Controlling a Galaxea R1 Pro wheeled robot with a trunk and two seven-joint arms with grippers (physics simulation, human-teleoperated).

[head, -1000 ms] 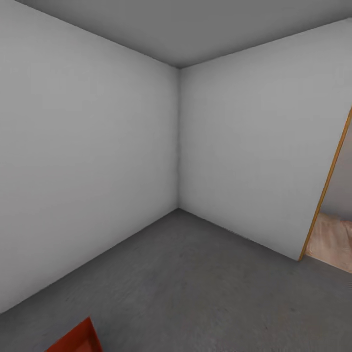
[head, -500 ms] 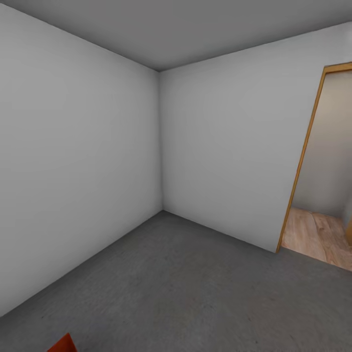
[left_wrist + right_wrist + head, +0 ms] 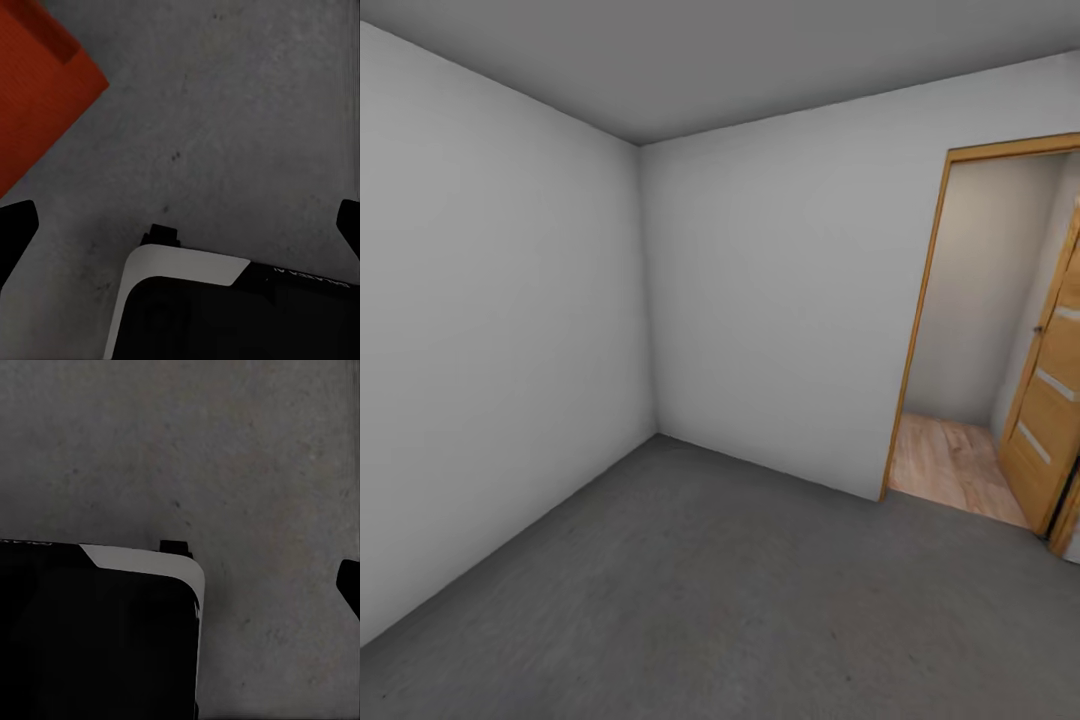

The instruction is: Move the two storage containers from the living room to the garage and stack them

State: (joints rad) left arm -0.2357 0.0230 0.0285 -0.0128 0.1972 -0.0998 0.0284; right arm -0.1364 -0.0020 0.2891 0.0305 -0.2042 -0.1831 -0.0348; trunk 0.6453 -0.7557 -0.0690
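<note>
Pale grey walls [image 3: 510, 330], dark floor [image 3: 740, 600], wood-framed doorway [image 3: 960, 330]

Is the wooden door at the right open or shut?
Open. The door is swung aside, and wood planks show through the doorway.

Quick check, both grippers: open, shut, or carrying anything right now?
Left gripper: open, holding nothing; its fingertips stand wide apart over the floor.
Right gripper: cannot tell; one fingertip shows, nothing seen held.
</note>
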